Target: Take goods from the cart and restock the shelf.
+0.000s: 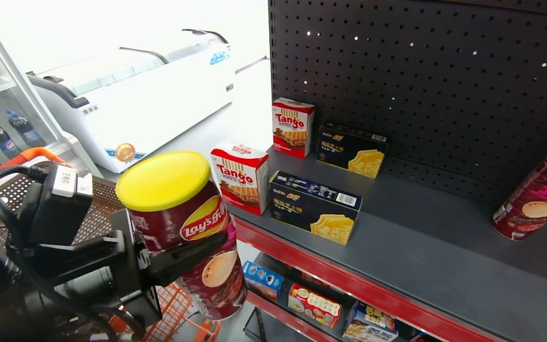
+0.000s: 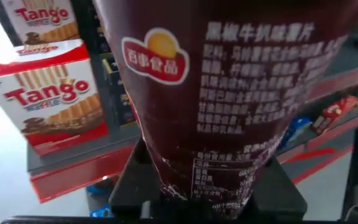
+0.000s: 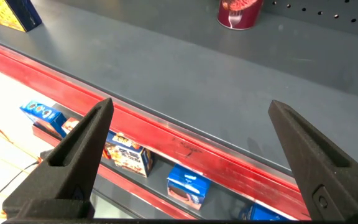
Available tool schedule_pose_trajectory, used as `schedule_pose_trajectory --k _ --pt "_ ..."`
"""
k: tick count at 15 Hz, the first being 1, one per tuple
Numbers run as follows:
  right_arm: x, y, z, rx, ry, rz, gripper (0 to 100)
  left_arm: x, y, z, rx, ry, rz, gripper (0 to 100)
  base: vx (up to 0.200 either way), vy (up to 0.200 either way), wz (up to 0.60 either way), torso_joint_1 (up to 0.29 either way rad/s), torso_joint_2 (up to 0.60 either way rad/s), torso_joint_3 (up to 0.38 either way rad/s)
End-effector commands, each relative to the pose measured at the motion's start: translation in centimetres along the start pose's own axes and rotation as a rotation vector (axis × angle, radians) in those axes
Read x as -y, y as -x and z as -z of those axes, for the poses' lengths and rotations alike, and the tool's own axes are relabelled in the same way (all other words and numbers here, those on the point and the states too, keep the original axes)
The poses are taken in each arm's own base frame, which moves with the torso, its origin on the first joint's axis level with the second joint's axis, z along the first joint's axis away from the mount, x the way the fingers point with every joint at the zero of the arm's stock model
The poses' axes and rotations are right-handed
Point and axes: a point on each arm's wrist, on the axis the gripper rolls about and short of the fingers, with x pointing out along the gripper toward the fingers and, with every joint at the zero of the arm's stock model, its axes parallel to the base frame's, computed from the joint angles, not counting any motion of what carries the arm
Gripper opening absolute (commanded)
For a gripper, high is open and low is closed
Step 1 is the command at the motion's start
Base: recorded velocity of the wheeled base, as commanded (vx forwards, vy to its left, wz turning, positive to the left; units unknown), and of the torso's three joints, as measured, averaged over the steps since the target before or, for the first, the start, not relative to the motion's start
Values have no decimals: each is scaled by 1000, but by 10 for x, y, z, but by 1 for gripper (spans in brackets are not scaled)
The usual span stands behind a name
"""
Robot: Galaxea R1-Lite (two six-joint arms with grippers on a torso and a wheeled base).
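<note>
Item under carriage: one chips can [image 1: 174, 216], yellow lid [image 1: 163, 179] uppermost, roughly upright. It hangs in the air off the left end of the shelf [image 1: 420, 247], above the cart [image 1: 12, 190] and not yet over the deck. My left claw [image 1: 185, 254] is clenched on the can around its middle; the back faces the wrist. My right claw [image 3: 191, 109] is released and holds nothing, over the red front edge [image 3: 166, 134]. Nearest obstruction: the front red wafer box [image 1: 240, 176], with the dark biscuit box [image 1: 315, 206] just beside it. Recommendation: raise the base clear of the red edge, carry past both boxes, and set down on bare deck towards the second can [image 1: 537, 192]. Risk, in my judgement: clipping the wafer box.
</note>
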Motion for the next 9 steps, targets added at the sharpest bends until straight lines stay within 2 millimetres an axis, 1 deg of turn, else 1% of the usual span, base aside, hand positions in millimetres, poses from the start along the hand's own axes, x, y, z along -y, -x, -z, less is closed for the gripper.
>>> schedule_pose_trajectory --k 1,3,4,5,9 --pt "0 0 0 1 1 2 100 8 -3 -5 22 16 56 0 0 0 0 0 0 0" --pt "0 0 0 1 1 0 100 17 -5 -3 18 37 127 0 0 0 0 0 0 0" --pt "0 0 0 0 -1 0 100 23 -4 2 -3 51 181 0 0 0 0 0 0 0" --pt "0 0 0 0 1 2 100 26 1 4 -9 55 201 0 0 0 0 0 0 0" --pt "0 0 0 0 1 0 100 38 14 -1 -21 63 244 0 0 0 0 0 0 0"
